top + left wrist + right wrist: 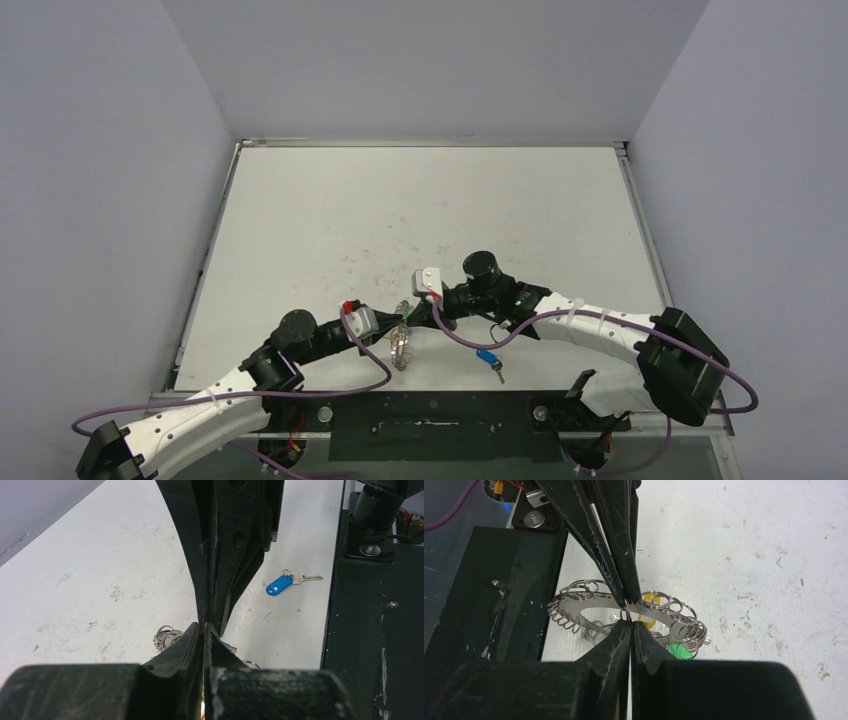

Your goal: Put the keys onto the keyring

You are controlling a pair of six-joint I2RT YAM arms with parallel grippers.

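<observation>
Top view: the left gripper (398, 330) is clamped shut on the upright keyring (403, 350). The right gripper (411, 314), also closed, meets it tip to tip.
Left wrist: a blue-tagged key (280, 585) lies on the surface (100, 580) beyond the fingertips, to their right.
Right wrist: a yellow tag (651, 600) and a green tag (681, 651) sit against the keyring just past the tips.

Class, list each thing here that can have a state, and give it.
keyring: tilted between both grippers' tips.
left gripper: shut, apparently pinching the keyring's band.
right gripper: shut, tips at the band; grip unclear.
blue-tag key: lying loose on the table, off the keyring.
green tag: beside the keyring's loops; attachment unclear.
yellow tag: behind the band; attachment unclear.
</observation>
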